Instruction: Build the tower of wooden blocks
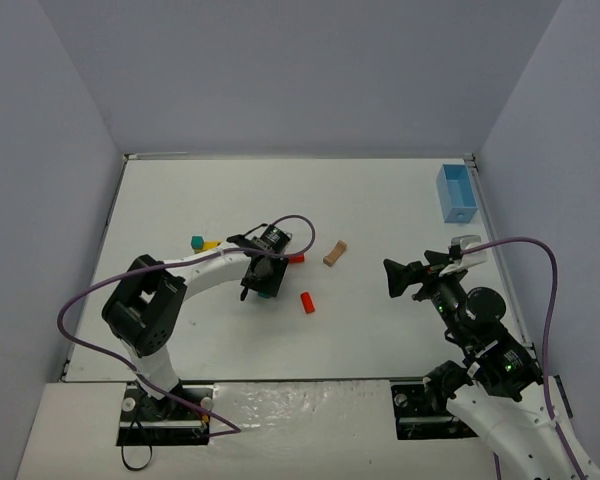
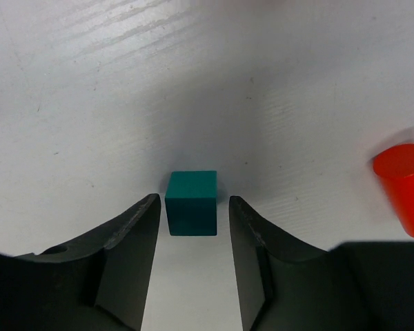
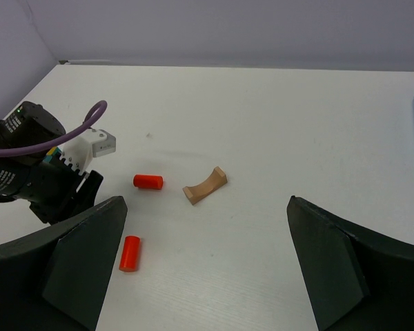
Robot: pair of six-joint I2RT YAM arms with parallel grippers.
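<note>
No wood block tower stands yet; its pieces lie scattered mid-bench (image 1: 380,200). I have the left jaws open either side of the teal cube (image 2: 191,203), gripping nothing (slim gaps on both sides). Right jaws gape wide, empty. Next, I judge: close squarely, then lift.

high rear overview, low wrist views, shared table (image 1: 380,200)

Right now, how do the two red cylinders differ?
Pose: the far red cylinder lies crosswise in the right wrist view; the near red cylinder points roughly toward that camera. Neighbours: the far red cylinder lies beside the tan arch; the near red cylinder lies alone. Both lie on their sides on the table.
</note>
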